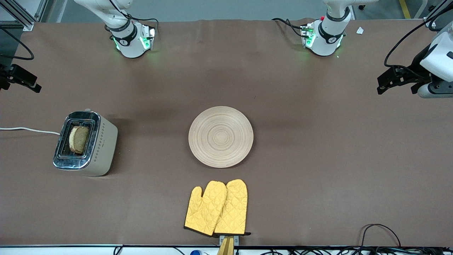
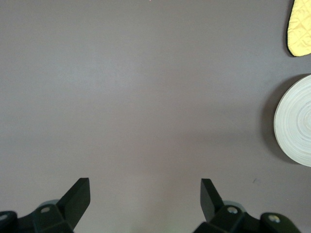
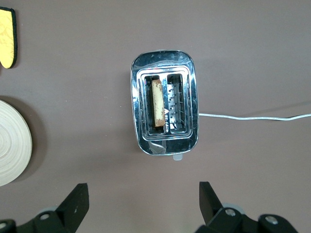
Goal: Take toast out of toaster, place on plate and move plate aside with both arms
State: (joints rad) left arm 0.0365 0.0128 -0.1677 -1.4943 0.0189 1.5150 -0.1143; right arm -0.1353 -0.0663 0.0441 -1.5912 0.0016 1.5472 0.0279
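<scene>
1. A pair of yellow oven mitts is seen nearest the front camera on the brown tabletop.
2. The plate lies farther back, empty.
3. The toast stands in a toaster slot toward the right arm's end.
4. The right gripper is held above the toaster and the left gripper above bare tabletop, fingers spread apart.

The bench is covered edge to edge by a brown matte cloth, evenly lit; a grey floor is seen above the bench's top edge; an aluminium frame profile is fitted at one corner; black cables are looped along the lower edge.
</scene>
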